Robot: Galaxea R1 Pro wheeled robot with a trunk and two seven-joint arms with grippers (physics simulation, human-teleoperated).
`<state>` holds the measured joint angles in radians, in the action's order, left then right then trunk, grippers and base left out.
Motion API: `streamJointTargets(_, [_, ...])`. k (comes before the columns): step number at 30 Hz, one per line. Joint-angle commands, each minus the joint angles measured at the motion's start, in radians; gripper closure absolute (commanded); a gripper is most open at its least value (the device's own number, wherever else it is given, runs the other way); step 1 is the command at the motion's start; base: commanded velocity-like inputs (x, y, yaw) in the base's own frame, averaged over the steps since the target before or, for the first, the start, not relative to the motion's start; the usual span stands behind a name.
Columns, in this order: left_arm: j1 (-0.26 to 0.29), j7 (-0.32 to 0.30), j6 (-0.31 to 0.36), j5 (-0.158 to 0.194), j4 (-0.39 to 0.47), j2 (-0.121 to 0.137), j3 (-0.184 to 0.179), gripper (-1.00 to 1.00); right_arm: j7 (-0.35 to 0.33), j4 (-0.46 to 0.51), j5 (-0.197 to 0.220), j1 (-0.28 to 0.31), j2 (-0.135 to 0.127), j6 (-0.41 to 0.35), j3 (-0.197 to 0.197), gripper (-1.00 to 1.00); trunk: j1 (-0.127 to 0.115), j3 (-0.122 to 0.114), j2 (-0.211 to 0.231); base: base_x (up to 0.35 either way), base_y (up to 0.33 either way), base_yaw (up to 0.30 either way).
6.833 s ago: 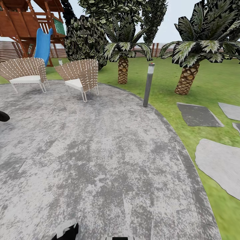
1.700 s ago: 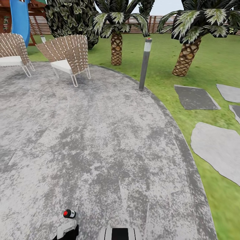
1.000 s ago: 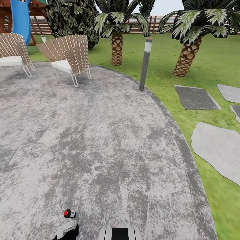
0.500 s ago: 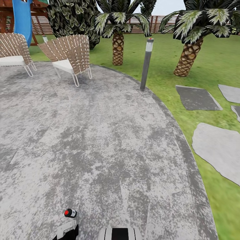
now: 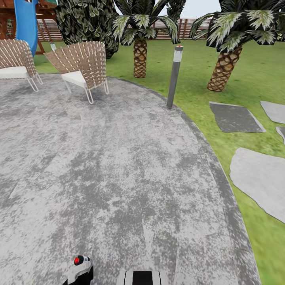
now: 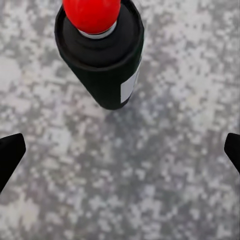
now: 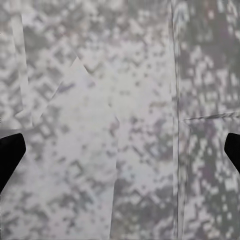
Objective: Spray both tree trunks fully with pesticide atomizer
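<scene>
Sprayer [image 6: 102, 55] upright on paving, just ahead of left gripper [image 6: 120, 150]; not yet grasped. Both grippers' jaws spread, empty; right gripper [image 7: 120, 150] over bare paving. Pickup, spraying remain.

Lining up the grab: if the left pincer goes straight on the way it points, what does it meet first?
Probably the black can-shaped sprayer with the red top, standing on the mottled grey paving ahead of the open left pincer. Depth is unclear, so it may reach the paving just short of it.
</scene>
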<state>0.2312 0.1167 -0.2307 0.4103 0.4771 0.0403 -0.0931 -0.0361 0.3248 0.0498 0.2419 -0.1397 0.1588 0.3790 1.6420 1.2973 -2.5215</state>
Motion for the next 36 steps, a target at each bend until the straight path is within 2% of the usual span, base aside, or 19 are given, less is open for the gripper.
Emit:
streamJointTargets(1, [0.000,0.008,-0.004,0.006,0.000,0.001,-0.009,-1.00,-0.004,-0.001,0.005,0.001,0.000,0.004,0.003,-1.00,0.000,0.001,0.000,0.031,0.000,0.000])
streamJointTargets(17, [0.000,0.007,-0.004,0.006,0.000,0.001,-0.008,-1.00,-0.004,-0.001,0.005,0.001,0.000,0.004,0.003,-1.00,0.000,0.001,0.000,0.005,0.052,0.000])
streamJointTargets(36, [0.000,0.008,-0.005,0.006,0.000,0.001,-0.009,-1.00,-0.004,-0.001,0.007,0.001,0.000,0.004,0.003,-1.00,0.000,0.001,0.000,0.040,-0.003,0.000])
